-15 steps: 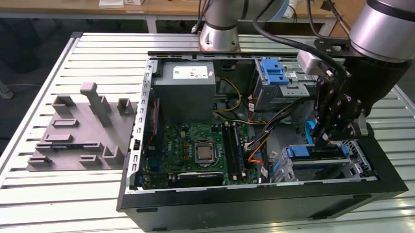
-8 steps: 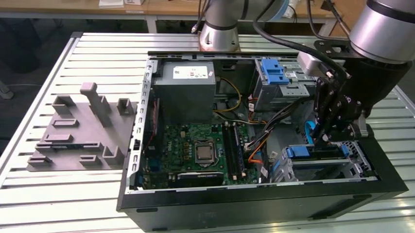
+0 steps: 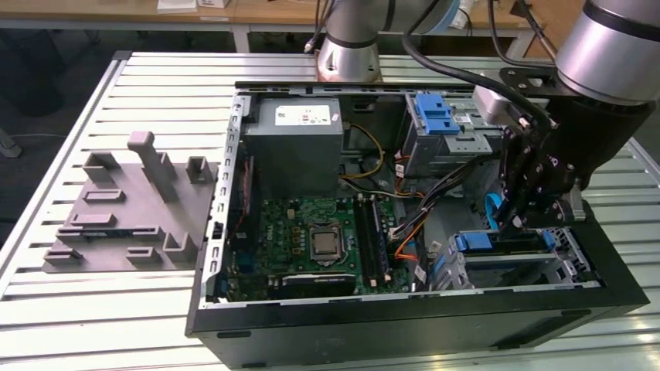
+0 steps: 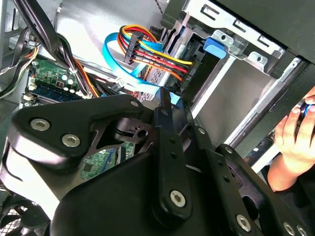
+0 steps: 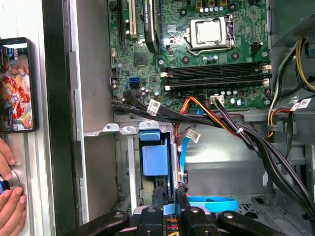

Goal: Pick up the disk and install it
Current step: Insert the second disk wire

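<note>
Exterior view: the gripper (image 3: 518, 222) hangs inside the open computer case (image 3: 413, 328), jaws drawn narrow, tip just over the disk (image 3: 484, 242), which lies in the bay at the case's corner, seemingly being pressed home. In the first wrist view a cable bundle (image 5: 236, 130) and a blue data cable (image 5: 183, 157) crowd the bay, and a person's hand (image 5: 10, 196) rests on the surface outside the case.

We count one open computer case (image 3: 413, 317), one green motherboard (image 3: 309, 239), one grey holder (image 3: 129, 209) and one phone (image 5: 18, 84).
</note>
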{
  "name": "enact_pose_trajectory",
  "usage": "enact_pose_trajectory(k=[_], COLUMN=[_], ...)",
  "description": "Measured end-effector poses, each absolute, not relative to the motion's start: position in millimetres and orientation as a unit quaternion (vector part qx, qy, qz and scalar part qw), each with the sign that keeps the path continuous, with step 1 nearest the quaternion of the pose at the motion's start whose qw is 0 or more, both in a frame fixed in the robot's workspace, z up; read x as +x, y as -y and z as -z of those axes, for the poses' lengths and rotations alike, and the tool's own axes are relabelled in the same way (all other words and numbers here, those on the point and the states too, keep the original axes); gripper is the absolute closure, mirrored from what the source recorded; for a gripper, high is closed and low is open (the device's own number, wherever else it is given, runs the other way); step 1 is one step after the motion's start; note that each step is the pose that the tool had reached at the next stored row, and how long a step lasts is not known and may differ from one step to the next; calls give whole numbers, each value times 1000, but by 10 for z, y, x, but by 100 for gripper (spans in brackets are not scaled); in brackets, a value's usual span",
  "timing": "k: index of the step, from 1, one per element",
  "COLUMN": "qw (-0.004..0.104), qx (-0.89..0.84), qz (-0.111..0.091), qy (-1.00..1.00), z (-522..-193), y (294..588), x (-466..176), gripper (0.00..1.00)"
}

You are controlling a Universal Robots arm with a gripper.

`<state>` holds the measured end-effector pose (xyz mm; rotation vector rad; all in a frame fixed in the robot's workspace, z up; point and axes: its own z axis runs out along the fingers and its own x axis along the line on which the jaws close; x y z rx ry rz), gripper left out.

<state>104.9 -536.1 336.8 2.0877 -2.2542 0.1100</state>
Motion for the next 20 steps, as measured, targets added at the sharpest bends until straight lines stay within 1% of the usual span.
enact_pose_trajectory(k=[20], qw=[34], qx=[678], qz=[-36], qy=[733], z=[-3366], y=[5405], x=[1058], gripper=[75])
